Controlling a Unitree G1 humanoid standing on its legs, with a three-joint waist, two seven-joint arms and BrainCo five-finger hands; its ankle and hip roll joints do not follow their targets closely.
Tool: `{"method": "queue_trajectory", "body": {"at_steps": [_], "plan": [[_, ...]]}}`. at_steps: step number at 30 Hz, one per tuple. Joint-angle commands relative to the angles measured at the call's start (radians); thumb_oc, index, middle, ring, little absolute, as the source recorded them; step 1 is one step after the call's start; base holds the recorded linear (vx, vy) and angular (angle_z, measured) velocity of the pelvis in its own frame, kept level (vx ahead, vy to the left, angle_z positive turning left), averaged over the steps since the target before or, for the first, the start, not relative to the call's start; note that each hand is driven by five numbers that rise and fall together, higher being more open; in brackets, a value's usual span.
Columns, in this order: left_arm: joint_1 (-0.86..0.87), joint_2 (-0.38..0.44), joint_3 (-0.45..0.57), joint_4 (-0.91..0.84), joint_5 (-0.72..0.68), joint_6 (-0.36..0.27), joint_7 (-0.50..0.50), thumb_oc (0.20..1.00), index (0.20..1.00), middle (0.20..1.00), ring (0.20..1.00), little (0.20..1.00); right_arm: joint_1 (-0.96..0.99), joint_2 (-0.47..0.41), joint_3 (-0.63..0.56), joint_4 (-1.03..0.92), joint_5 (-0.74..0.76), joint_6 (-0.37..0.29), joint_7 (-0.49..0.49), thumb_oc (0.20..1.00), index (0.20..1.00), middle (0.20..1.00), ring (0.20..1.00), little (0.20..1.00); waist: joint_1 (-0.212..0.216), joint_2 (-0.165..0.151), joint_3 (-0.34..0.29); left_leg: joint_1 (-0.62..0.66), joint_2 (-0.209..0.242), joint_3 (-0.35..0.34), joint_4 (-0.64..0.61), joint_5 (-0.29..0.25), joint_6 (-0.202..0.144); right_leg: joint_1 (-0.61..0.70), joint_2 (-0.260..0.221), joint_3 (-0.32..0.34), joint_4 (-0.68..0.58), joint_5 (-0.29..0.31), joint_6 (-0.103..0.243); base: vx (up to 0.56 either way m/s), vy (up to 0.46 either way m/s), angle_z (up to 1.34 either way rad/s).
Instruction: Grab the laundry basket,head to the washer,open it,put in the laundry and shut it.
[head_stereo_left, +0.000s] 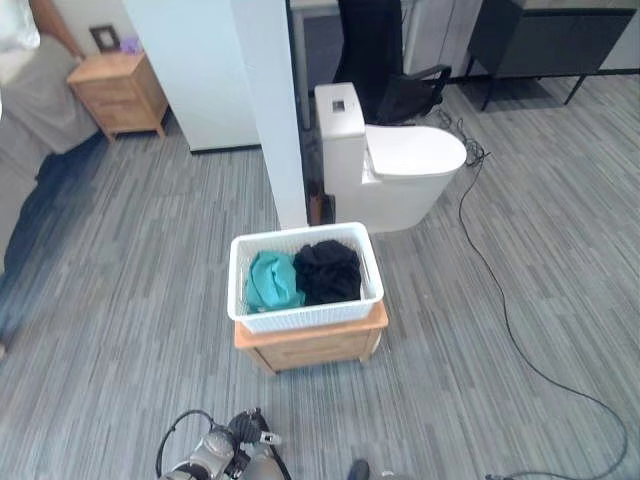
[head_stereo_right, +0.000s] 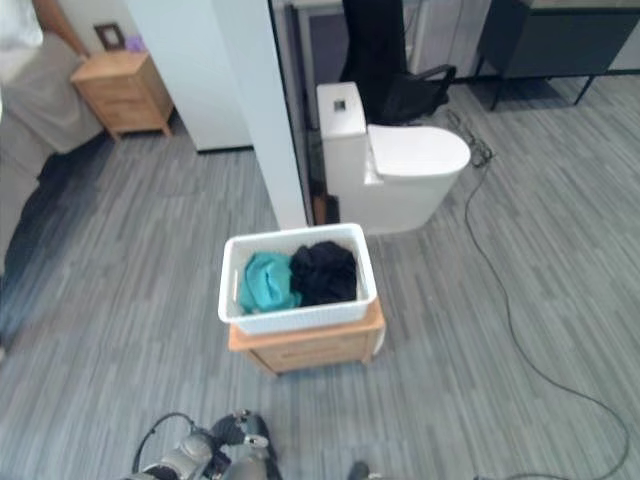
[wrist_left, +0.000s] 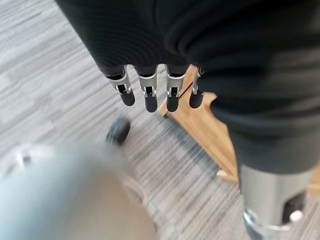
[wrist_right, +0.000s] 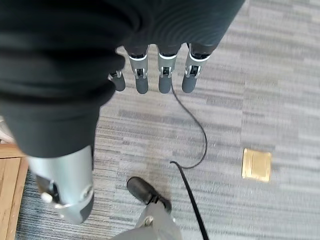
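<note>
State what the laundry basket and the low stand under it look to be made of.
The laundry basket looks like white moulded plastic: smooth rim, walls ribbed with fine slots. The stand beneath it looks like light wood with a matte finish, showing warm grain; solid or veneer can't be told. Both hands, left hand and right hand, hang with fingers straight over the floor.

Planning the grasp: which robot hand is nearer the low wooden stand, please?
Left robot hand: fingers hang beside the low wooden stand; right robot hand over grey floor.
</note>
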Motion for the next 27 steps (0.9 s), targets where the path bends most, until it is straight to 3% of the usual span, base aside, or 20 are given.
{"method": "queue_trajectory", "body": {"at_steps": [1, 3, 5, 6, 7, 9, 10, 11, 13, 14, 17, 19, 21, 27], "plan": [[-0.024, 0.032, 0.002, -0.047, -0.055, -0.032, 0.004, 1.000, 1.000, 1.000, 1.000, 1.000, -0.004, 0.010, -0.013, -0.068, -0.001, -0.012, 0.003, 1.000, 1.000, 1.000, 1.000, 1.000, 0.041, -0.072, 0.017, -0.086, 0.015, -0.001, 0.206, -0.076, -0.021, 0.014, -0.254, 0.090, 0.186, 0.017, 0.136, 0.42, 0.210, -0.09], [-0.033, 0.033, -0.010, -0.076, -0.063, -0.034, 0.010, 1.000, 1.000, 1.000, 1.000, 1.000, -0.011, 0.022, 0.008, -0.100, -0.008, -0.016, 0.003, 1.000, 1.000, 1.000, 1.000, 1.000, 0.049, -0.089, 0.023, -0.072, -0.015, -0.002, 0.239, -0.144, -0.009, -0.019, -0.297, 0.100, 0.276, 0.047, 0.159, 0.29, 0.228, -0.03], [-0.041, 0.041, -0.021, -0.119, -0.079, -0.035, 0.000, 1.000, 1.000, 1.000, 1.000, 1.000, -0.038, 0.014, 0.043, -0.154, -0.034, -0.024, 0.002, 1.000, 1.000, 1.000, 1.000, 1.000, 0.055, -0.088, 0.065, 0.017, -0.077, 0.040, 0.213, -0.215, 0.058, -0.142, -0.403, 0.053, 0.527, 0.239, 0.182, 0.24, 0.398, 0.14], [-0.041, 0.041, -0.021, -0.119, -0.079, -0.035, 0.000, 1.000, 1.000, 1.000, 1.000, 1.000, -0.038, 0.014, 0.043, -0.154, -0.034, -0.024, 0.002, 1.000, 1.000, 1.000, 1.000, 1.000, 0.055, -0.088, 0.065, 0.017, -0.077, 0.041, 0.213, -0.215, 0.058, -0.142, -0.404, 0.053, 0.528, 0.239, 0.182, 0.18, 0.279, 0.07], [-0.043, 0.045, -0.034, -0.125, -0.076, -0.034, -0.002, 1.000, 1.000, 1.000, 1.000, 1.000, -0.052, 0.010, 0.050, -0.169, -0.032, -0.030, -0.004, 1.000, 1.000, 1.000, 1.000, 1.000, 0.032, -0.072, 0.084, 0.046, -0.093, 0.020, 0.192, -0.221, 0.060, -0.210, -0.342, 0.088, 0.552, 0.196, 0.176, 0.15, 0.087, 0.03], [-0.046, 0.045, -0.032, -0.121, -0.075, -0.034, 0.000, 1.000, 1.000, 1.000, 1.000, 1.000, -0.052, 0.010, 0.054, -0.171, -0.031, -0.030, -0.002, 1.000, 1.000, 1.000, 1.000, 1.000, 0.029, -0.071, 0.088, 0.056, -0.097, 0.021, 0.193, -0.226, 0.059, -0.227, -0.336, 0.087, 0.540, 0.170, 0.172, 0.17, 0.002, 0.12], [-0.062, 0.052, -0.054, -0.125, -0.056, -0.032, -0.007, 1.000, 1.000, 1.000, 1.000, 1.000, -0.135, -0.016, 0.064, -0.217, 0.008, -0.011, 0.019, 1.000, 1.000, 1.000, 1.000, 1.000, 0.052, -0.073, 0.084, 0.077, -0.100, 0.008, 0.182, -0.229, 0.048, -0.231, -0.360, 0.015, 0.444, 0.142, 0.165, 0.14, -0.112, 0.31], [-0.054, 0.068, -0.035, -0.137, -0.059, -0.037, 0.003, 1.000, 1.000, 1.000, 1.000, 1.000, -0.051, -0.008, 0.061, -0.316, 0.008, -0.025, 0.022, 1.000, 1.000, 1.000, 1.000, 1.000, 0.033, -0.074, 0.097, 0.087, -0.098, 0.012, 0.181, -0.230, 0.041, -0.244, -0.362, 0.018, 0.415, 0.144, 0.165, 0.13, -0.157, 0.31], [-0.053, 0.091, -0.012, -0.136, -0.072, -0.044, 0.013, 1.000, 1.000, 1.000, 1.000, 1.000, 0.020, -0.027, 0.057, -0.385, -0.032, -0.040, 0.032, 1.000, 1.000, 1.000, 1.000, 1.000, 0.008, -0.088, 0.115, 0.091, -0.083, 0.020, 0.203, -0.239, 0.021, -0.271, -0.351, 0.064, 0.340, 0.159, 0.172, -0.03, -0.179, 0.43], [-0.057, 0.114, 0.001, -0.128, -0.067, -0.051, 0.018, 1.000, 1.000, 1.000, 1.000, 1.000, 0.076, -0.063, 0.052, -0.450, -0.020, -0.041, 0.079, 1.000, 1.000, 1.000, 1.000, 1.000, -0.003, -0.110, 0.123, 0.073, -0.063, 0.020, 0.250, -0.229, 0.017, -0.274, -0.337, 0.105, 0.292, 0.168, 0.162, -0.03, -0.340, 0.56], [-0.066, 0.132, 0.015, -0.100, -0.054, -0.049, 0.026, 1.000, 1.000, 1.000, 1.000, 1.000, 0.088, -0.012, 0.055, -0.263, 0.004, -0.033, 0.103, 1.000, 1.000, 1.000, 1.000, 1.000, 0.041, -0.117, 0.121, 0.035, 0.020, -0.040, 0.303, -0.166, -0.033, -0.224, -0.276, 0.080, 0.295, 0.093, 0.125, -0.01, -0.379, -0.03], [-0.066, 0.128, 0.020, -0.097, -0.056, -0.050, 0.028, 1.000, 1.000, 1.000, 1.000, 1.000, 0.088, -0.006, 0.042, -0.181, 0.008, -0.030, 0.093, 1.000, 1.000, 1.000, 1.000, 1.000, 0.048, -0.110, 0.120, 0.031, 0.031, -0.052, 0.309, -0.150, -0.041, -0.204, -0.262, 0.062, 0.280, 0.085, 0.119, 0.00, -0.232, 0.07], [-0.048, 0.117, 0.032, -0.090, -0.074, -0.049, 0.023, 1.000, 1.000, 1.000, 1.000, 1.000, 0.078, 0.000, -0.001, -0.071, 0.024, -0.027, 0.080, 1.000, 1.000, 1.000, 1.000, 1.000, 0.051, -0.080, 0.106, 0.035, 0.060, -0.081, 0.303, -0.098, -0.066, -0.161, -0.221, 0.031, 0.242, 0.066, 0.102, 0.02, -0.214, 0.23], [-0.025, 0.094, 0.052, -0.064, -0.080, -0.043, 0.012, 1.000, 1.000, 1.000, 1.000, 1.000, 0.084, -0.014, -0.072, 0.017, 0.051, -0.018, 0.066, 1.000, 1.000, 1.000, 1.000, 1.000, 0.038, -0.047, 0.085, 0.068, 0.077, -0.079, 0.268, -0.050, -0.091, -0.099, -0.177, 0.022, 0.169, 0.061, 0.086, 0.02, -0.085, 0.04]]}}
